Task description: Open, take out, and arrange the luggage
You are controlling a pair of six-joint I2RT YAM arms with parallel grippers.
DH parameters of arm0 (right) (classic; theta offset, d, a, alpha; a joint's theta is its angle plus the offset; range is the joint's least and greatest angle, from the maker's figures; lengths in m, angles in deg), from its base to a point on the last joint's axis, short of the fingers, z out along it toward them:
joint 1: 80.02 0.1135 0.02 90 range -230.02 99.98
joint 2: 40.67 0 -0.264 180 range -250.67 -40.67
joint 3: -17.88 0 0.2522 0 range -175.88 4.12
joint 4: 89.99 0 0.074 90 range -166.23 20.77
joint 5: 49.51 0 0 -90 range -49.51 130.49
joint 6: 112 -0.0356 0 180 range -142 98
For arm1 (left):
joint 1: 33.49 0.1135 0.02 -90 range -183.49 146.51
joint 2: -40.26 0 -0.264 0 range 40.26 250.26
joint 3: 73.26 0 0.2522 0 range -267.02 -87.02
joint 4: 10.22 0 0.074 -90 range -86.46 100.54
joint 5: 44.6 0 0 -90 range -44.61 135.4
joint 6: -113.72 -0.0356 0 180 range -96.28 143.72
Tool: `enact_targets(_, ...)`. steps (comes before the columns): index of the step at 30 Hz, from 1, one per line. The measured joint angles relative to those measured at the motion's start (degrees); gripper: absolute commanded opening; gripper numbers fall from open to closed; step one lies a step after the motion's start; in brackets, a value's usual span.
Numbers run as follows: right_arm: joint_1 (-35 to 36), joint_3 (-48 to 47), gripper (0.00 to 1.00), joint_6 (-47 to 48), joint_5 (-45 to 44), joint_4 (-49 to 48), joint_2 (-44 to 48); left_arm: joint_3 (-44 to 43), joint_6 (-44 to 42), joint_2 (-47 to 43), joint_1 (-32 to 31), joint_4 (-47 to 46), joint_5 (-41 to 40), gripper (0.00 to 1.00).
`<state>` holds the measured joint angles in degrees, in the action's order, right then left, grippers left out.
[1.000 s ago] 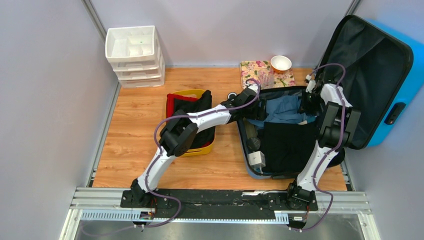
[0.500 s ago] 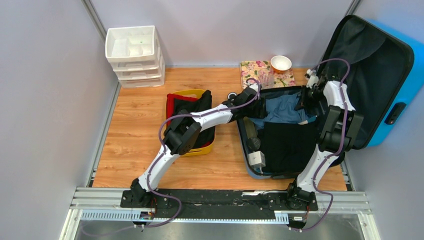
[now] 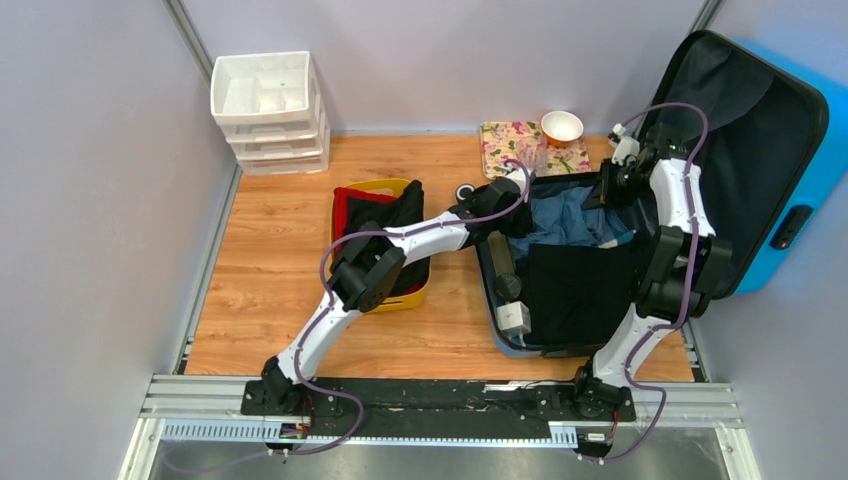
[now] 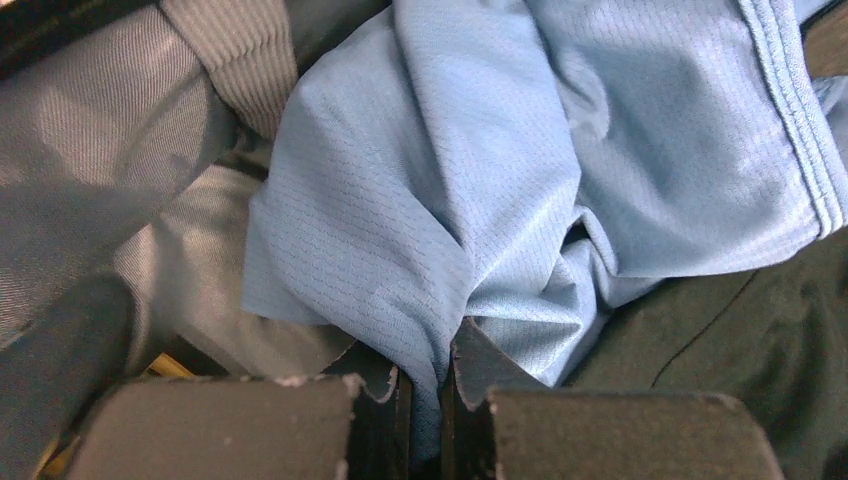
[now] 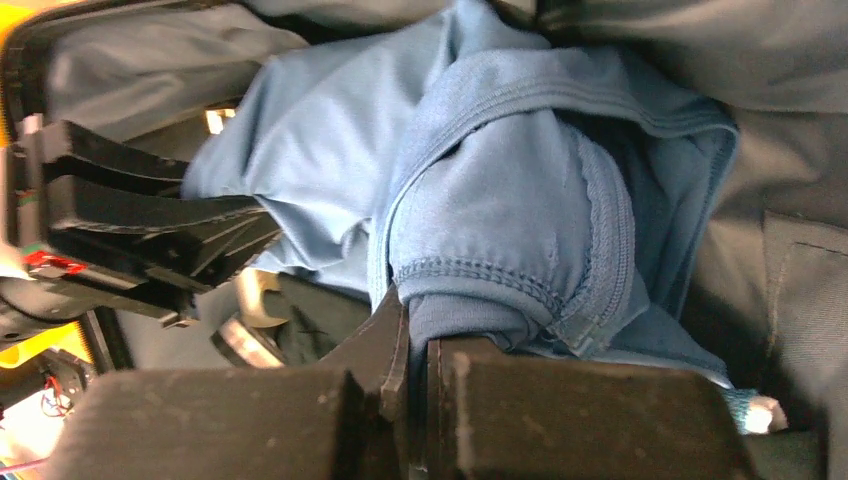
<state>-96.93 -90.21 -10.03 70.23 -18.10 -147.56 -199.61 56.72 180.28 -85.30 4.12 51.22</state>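
Luggage (image 3: 812,175) lies open, left fingers (image 4: 230,425) and right fingers (image 5: 580,420) pinching blue shirt (image 4: 450,150).

The luggage (image 3: 822,160) is showing a glossy bright-blue shell, black trim and dark grey lining. Inside, a light-blue garment (image 3: 565,215) with a fine mesh weave is lying beside a black cloth (image 3: 578,285). A yellow tub (image 3: 408,300) is holding red and black fabric. A floral mat (image 3: 505,140) is sitting on the orange-brown wood-grain tabletop (image 3: 270,280).
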Motion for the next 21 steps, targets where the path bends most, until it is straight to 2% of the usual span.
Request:
enact_targets(13, 1.9, -2.6, 0.00, -2.7, 4.5, 1.1, 11.9, 3.4, -9.2, -13.6, -0.5, 0.0, -0.4, 0.00)
enact_targets(21, 7.2, -5.8, 0.00, -6.1, 5.3, -0.7, 16.5, 6.7, -10.7, -21.1, 0.4, 1.5, -0.5, 0.00)
